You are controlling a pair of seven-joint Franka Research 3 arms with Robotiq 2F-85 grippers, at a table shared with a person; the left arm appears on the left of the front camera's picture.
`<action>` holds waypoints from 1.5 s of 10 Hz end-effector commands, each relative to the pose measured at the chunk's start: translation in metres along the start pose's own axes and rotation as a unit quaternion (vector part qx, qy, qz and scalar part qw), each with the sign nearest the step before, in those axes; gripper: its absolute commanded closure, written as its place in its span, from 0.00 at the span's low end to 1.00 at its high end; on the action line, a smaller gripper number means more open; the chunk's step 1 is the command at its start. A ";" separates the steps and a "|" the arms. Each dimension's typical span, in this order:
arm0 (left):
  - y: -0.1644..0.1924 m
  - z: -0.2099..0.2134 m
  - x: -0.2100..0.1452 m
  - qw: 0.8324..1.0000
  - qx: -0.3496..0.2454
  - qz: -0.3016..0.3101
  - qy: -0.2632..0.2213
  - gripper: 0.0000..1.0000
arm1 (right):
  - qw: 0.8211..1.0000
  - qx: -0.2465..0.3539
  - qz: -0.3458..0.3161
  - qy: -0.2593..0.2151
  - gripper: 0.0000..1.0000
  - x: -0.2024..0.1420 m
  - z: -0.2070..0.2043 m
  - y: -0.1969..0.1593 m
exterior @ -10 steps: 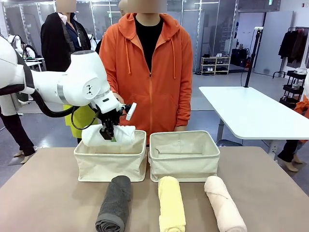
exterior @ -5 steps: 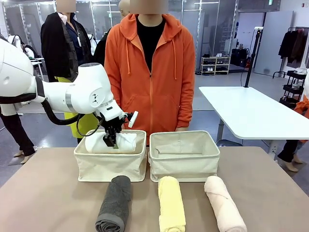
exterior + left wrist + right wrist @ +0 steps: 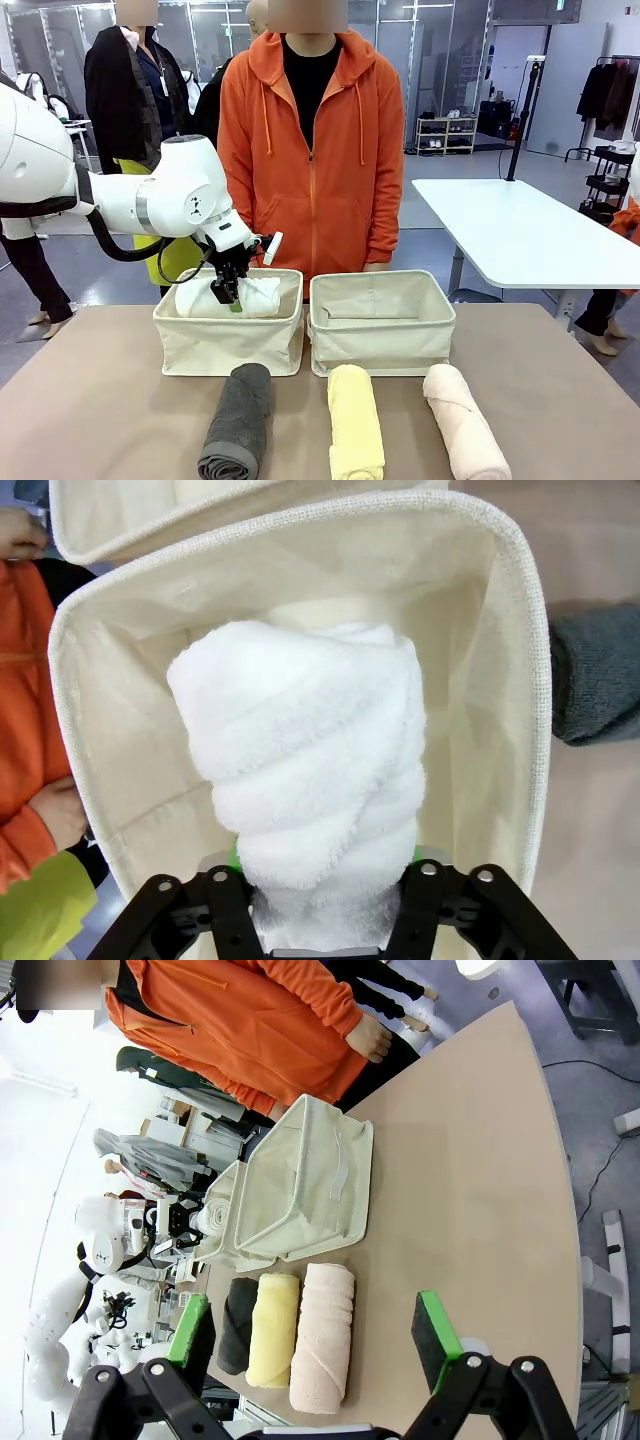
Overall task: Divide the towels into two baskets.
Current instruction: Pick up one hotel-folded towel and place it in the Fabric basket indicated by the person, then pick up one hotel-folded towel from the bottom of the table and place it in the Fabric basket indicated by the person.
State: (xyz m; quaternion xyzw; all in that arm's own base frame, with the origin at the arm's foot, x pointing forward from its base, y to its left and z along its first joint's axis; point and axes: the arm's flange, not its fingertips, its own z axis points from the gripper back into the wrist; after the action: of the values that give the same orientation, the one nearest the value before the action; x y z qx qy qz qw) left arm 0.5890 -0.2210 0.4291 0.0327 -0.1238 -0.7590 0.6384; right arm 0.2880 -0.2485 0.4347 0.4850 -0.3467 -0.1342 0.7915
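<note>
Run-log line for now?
left gripper astride white towel in left basket | right gripper open, empty | grey towel, yellow towel, pink towel on table

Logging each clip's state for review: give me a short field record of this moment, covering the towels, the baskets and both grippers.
white towel: partly in the left basket, rising above its rim
left gripper: around the towel's raised end; gripping or released, unclear
right gripper: open, empty, above the table
right basket: nothing seen inside
dark grey towel, yellow towel, peach-pink towel: side by side on the table, on the robot's side of the baskets
person: standing behind the baskets
</note>
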 end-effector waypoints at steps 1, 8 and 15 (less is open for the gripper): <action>0.003 0.007 0.001 1.000 0.008 0.000 0.000 0.03 | 1.000 0.006 0.002 -0.002 0.00 0.000 0.001 0.002; 0.004 0.008 0.003 1.000 0.008 0.000 -0.002 0.00 | 1.000 0.006 0.002 -0.002 0.00 0.000 0.001 0.002; 0.004 0.008 0.003 1.000 0.008 0.000 -0.002 0.00 | 1.000 0.006 0.002 -0.002 0.00 0.000 0.001 0.002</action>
State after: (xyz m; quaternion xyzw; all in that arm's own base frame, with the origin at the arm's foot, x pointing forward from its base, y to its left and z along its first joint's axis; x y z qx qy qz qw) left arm 0.5889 -0.2263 0.4374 0.0343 -0.1311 -0.7584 0.6376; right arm 0.2880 -0.2485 0.4348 0.4850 -0.3468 -0.1342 0.7915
